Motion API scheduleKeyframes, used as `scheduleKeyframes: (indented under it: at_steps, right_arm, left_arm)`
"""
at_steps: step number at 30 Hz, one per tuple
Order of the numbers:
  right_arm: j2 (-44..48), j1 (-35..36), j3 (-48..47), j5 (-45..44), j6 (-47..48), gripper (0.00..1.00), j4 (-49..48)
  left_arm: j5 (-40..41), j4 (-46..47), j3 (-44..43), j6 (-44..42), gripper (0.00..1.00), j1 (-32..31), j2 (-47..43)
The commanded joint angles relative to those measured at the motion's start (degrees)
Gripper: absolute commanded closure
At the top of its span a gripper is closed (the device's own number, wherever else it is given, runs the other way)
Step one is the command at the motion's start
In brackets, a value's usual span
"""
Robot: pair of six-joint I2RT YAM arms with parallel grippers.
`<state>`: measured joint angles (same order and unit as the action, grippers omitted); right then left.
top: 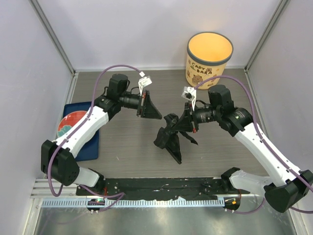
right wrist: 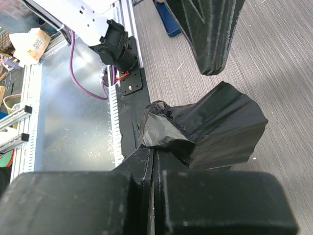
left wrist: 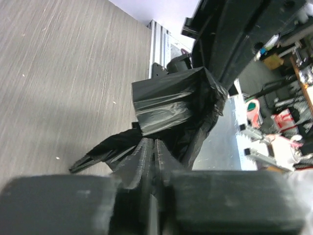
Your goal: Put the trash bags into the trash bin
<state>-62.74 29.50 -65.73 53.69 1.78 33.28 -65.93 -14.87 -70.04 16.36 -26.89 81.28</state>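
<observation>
Bag (top: 168, 139) hangs from right pincer (top: 182, 126), well apart from bin (top: 208, 66)

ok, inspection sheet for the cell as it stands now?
Surface: grey wood-grain table.
Job's things: trash bag bunched mid-table, outside the trash bin; bin upright at the far edge, nothing seen inside.
Clutter: blue tray with a red-teal plate, left side.
Grippers: left gripper shut, apart from the bag; right gripper shut on the trash bag.
Cables: purple cables arch over both arms, off the bag.
Surroundings: pale walls; metal frame and cluttered items beyond the table.
</observation>
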Motion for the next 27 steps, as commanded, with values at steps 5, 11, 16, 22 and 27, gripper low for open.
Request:
scheduleKeyframes:
  at_steps: [5, 11, 16, 22, 27]
  right_arm:
    - [-1.07, -0.23, -1.85, -0.61, 0.5, 0.99, -1.11]
    - [-2.03, -0.23, -2.38, 0.62, -1.08, 0.99, -3.13]
    - [-2.21, -0.23, -2.38, 0.8, -1.52, 0.99, -3.48]
    - [-1.07, -0.23, -2.03, 0.01, -1.34, 0.99, -2.17]
    - [0.95, -0.75, -1.77, -1.13, 0.42, 0.99, 1.08]
  left_arm:
    - [-3.16, 2.65, -5.9, 2.36, 0.57, -6.14, -1.2]
    - [1.86, 4.06, -6.34, 3.24, 0.48, -8.79, -0.07]
    - [2.56, 3.02, -6.16, 2.98, 0.82, -9.14, 0.2]
    - [1.26, 1.6, -6.07, 3.67, 1.0, -6.86, 0.38]
    - [0.28, -0.15, -4.66, 0.96, 1.0, -1.76, -0.68]
